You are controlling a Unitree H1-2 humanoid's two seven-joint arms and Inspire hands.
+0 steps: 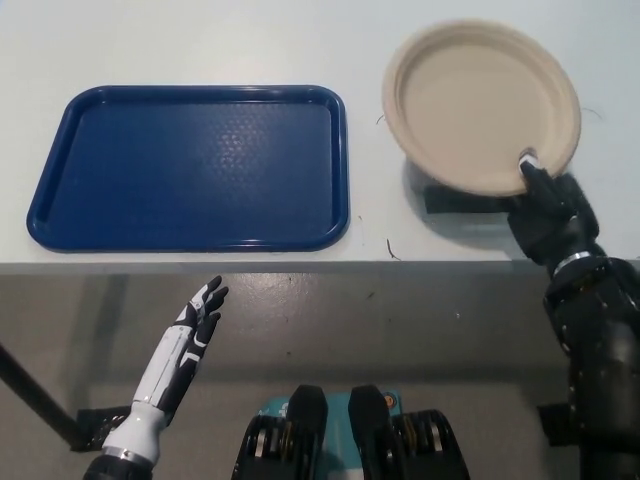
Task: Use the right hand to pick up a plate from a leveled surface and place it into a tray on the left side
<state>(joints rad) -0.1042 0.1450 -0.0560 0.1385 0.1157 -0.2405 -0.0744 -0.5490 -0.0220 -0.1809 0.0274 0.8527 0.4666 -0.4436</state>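
I had the black right robot hand (548, 213) grasping the beige plate (482, 105) by its near rim, the plate tilted above the white surface (200, 40) at the right. The blue tray (190, 167) lay well apart on the left. The white left robot hand (190, 335) hung released below the surface edge.
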